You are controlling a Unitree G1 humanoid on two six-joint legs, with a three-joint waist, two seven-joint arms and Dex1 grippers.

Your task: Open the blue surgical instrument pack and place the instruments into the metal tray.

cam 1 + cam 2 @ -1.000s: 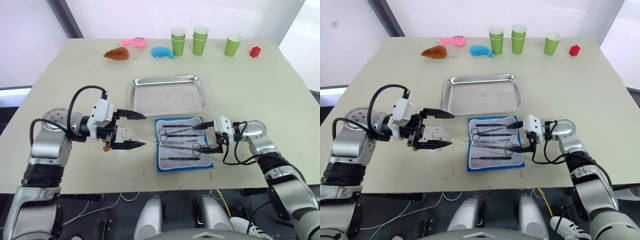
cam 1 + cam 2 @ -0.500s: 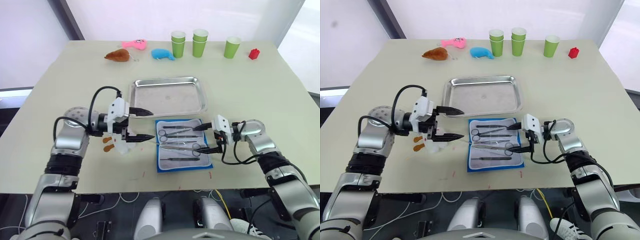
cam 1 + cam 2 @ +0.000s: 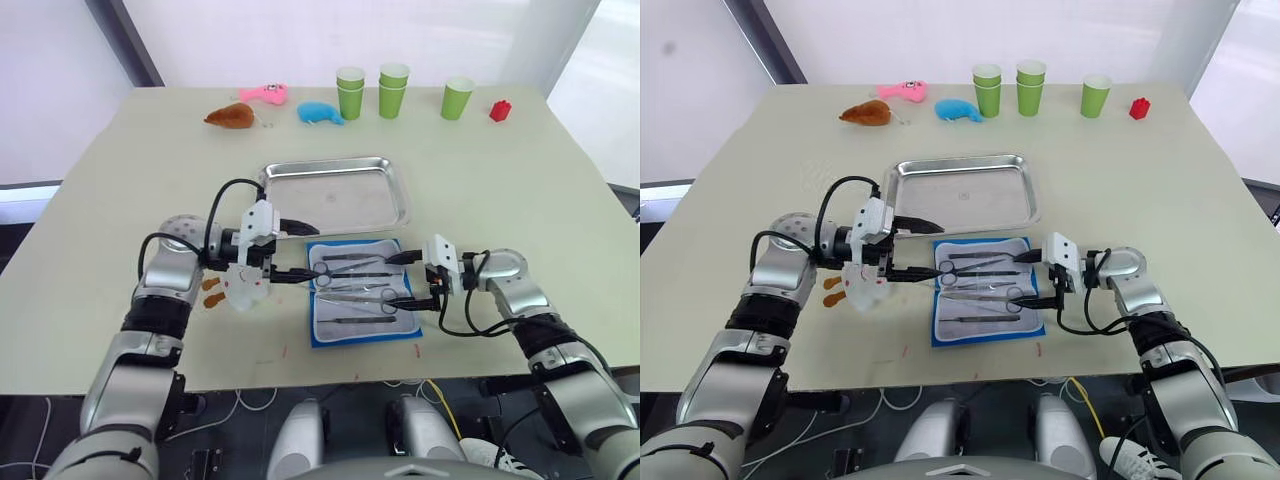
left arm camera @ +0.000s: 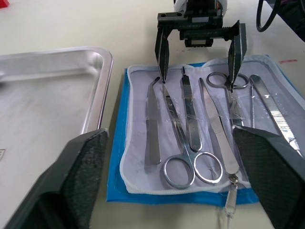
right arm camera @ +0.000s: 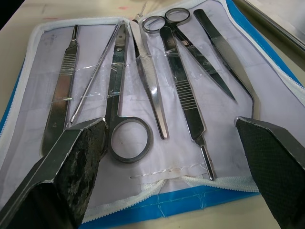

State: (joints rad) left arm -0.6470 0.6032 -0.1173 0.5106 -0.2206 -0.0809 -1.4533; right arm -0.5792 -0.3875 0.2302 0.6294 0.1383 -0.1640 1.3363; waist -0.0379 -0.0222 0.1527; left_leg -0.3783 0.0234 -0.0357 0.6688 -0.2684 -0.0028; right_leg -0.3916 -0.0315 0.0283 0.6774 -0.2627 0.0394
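Note:
The blue surgical instrument pack (image 3: 362, 336) lies open on the table just in front of the metal tray (image 3: 335, 195), pale lining up. Several instruments (image 3: 356, 294) rest in it side by side: scissors (image 4: 177, 168), tweezers (image 4: 152, 125), a ridged handle (image 5: 187, 101) and forceps (image 5: 148, 91), under clear straps. My left gripper (image 3: 312, 253) is open at the pack's left edge, its fingers level with the instruments' ring ends. My right gripper (image 3: 392, 281) is open over the pack's right edge, facing the left one. Nothing lies in the tray.
Green cups (image 3: 391, 87), a red block (image 3: 498, 110), a blue plush toy (image 3: 320, 112), a pink toy (image 3: 262, 93) and a brown toy (image 3: 230, 117) line the table's far edge. A white object with orange pieces (image 3: 238, 290) lies just left of the pack.
My left arm has swung right from the open table to the pack's left edge, still open. The right gripper has stayed at the pack's right edge.

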